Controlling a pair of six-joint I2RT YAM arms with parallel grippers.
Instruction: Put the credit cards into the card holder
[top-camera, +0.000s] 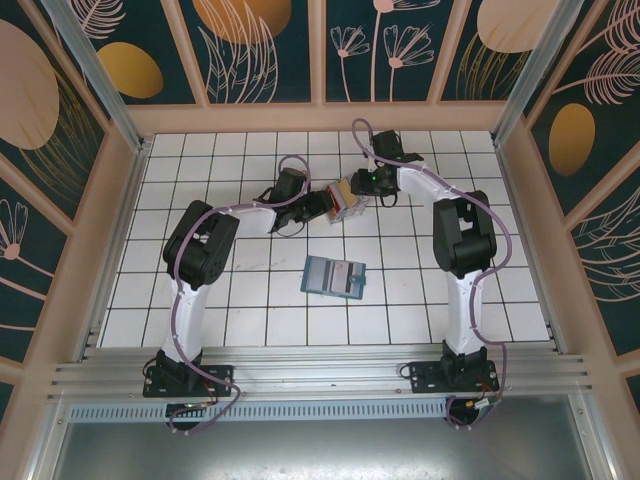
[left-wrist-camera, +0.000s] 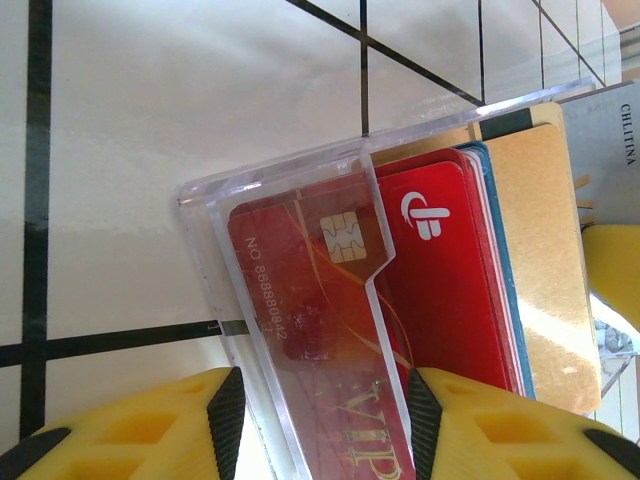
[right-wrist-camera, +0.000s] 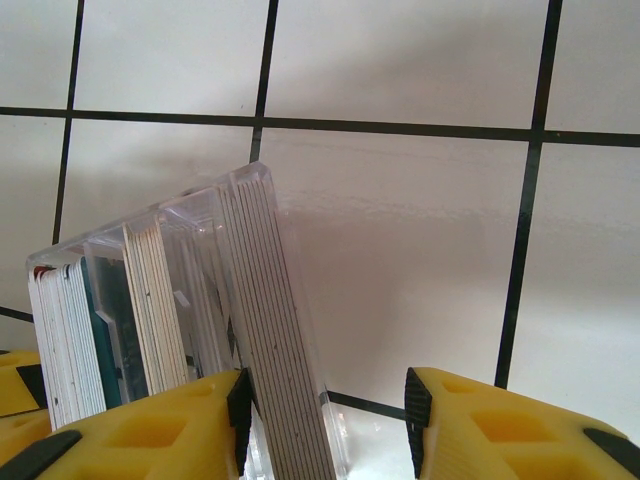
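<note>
White tiles cover the table (top-camera: 250, 300); the teal card holder (top-camera: 333, 276) lies flat, well apart from the credit cards (left-wrist-camera: 440, 290), which stand in a clear plastic box (left-wrist-camera: 300, 200). I fear the cards may spill if the box twists: the left gripper (left-wrist-camera: 322, 400) clamps it, while the right gripper (right-wrist-camera: 325, 410) stands open beside the stack. Both arms bend inward and meet at the box.

A: Left arm (top-camera: 188, 310), right arm (top-camera: 460, 310): white shells, black joints, black bases (top-camera: 185, 378). Lilac cable (top-camera: 507, 250) looped along each.
B: Noted. Fingers (left-wrist-camera: 130, 430) yellow plastic, moulded hollows; black pads (left-wrist-camera: 228, 420) on inner faces.
</note>
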